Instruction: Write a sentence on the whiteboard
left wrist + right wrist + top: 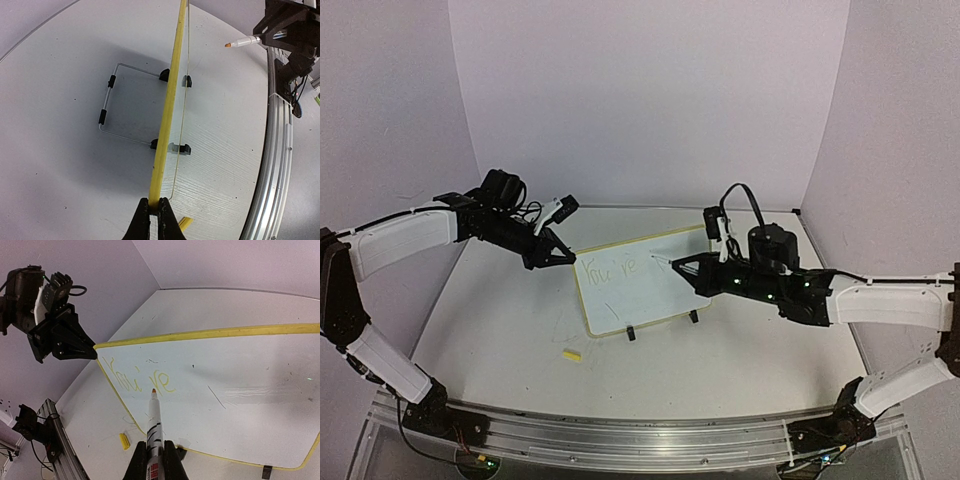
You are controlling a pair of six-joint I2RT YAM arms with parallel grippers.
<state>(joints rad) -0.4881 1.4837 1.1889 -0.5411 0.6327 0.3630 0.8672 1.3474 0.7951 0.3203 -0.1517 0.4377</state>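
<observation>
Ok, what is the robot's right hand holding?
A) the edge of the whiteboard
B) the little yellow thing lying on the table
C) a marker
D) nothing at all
C: the right hand is shut around a marker, whose orange tip points at the whiteboard; the left hand is the one pinching the board's yellow rim.
</observation>
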